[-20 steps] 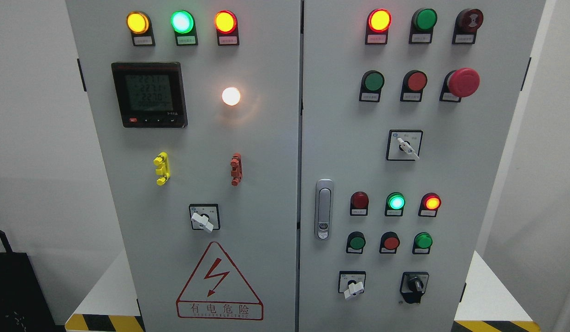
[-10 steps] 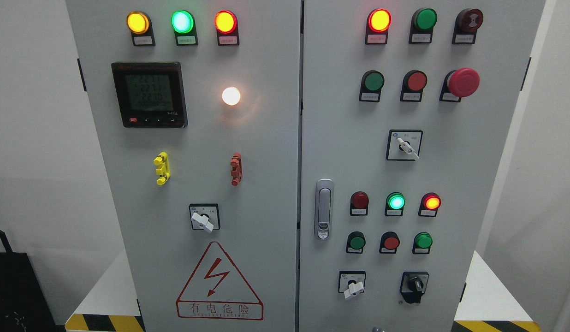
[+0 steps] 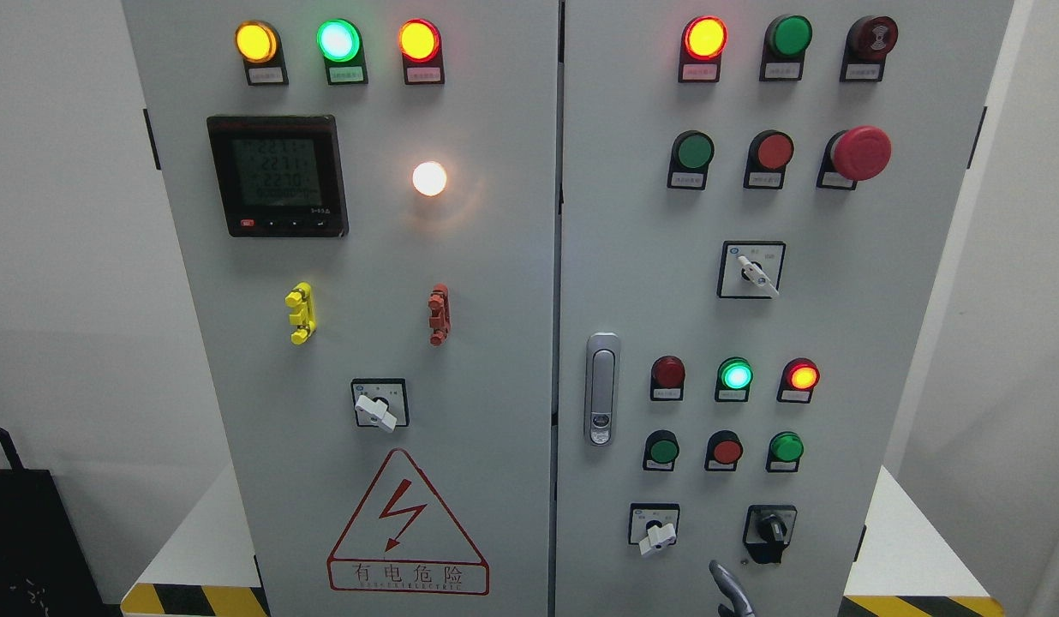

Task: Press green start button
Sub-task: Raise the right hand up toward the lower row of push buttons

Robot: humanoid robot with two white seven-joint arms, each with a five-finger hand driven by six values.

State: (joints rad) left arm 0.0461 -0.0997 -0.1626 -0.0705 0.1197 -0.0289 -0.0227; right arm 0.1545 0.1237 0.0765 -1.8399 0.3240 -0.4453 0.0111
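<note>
A grey control cabinet (image 3: 495, 257) with two doors fills the head view. The right door carries an unlit green push button in the upper row (image 3: 694, 151). Two more green buttons sit in the lower row, at its left (image 3: 664, 449) and at its right (image 3: 786, 446). The label print is too small to read. A small grey part of my right hand (image 3: 728, 590) rises over the bottom edge, below the lower row and just left of the black rotary switch (image 3: 769, 531). It touches no button. My left hand is out of view.
A red mushroom stop button (image 3: 861, 152) stands out at the upper right. A door handle (image 3: 601, 387) and white selector knobs (image 3: 756, 274) (image 3: 656, 536) protrude from the right door. Lit lamps line the top. The left door has a meter (image 3: 278, 176) and a warning triangle (image 3: 407, 527).
My right hand has come up into view at the bottom edge; one second ago nothing of it showed. The panel lamps are unchanged.
</note>
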